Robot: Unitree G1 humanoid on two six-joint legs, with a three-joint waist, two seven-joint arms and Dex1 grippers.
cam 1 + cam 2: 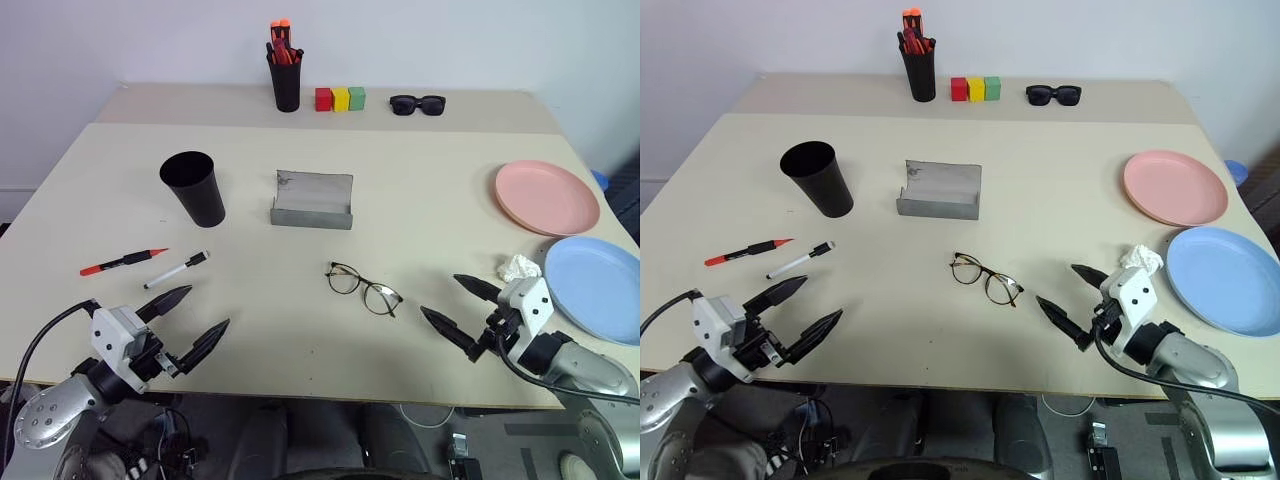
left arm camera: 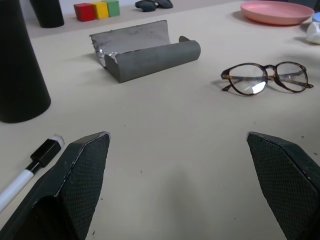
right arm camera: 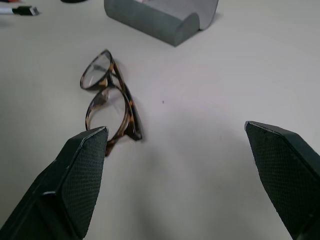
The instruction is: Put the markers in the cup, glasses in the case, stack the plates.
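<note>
Two plates (image 1: 547, 196) beyond glasses (image 3: 111, 102)

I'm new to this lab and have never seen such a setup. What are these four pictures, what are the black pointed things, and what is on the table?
It is a two-armed robot standing at a table. Two pictures come from cameras in its head, looking down over its arms; the other two come from a camera on each wrist, looking along that arm's fingers.

The black pointed things are its fingers. The left pincer and the right pincer are both open and hold nothing.

On the table lie a red marker and a white marker, a black cup, an open grey case, eyeglasses, a pink plate and a blue plate side by side, and some crumpled white paper. At the far edge stand a pen holder, three coloured blocks and sunglasses.
</note>
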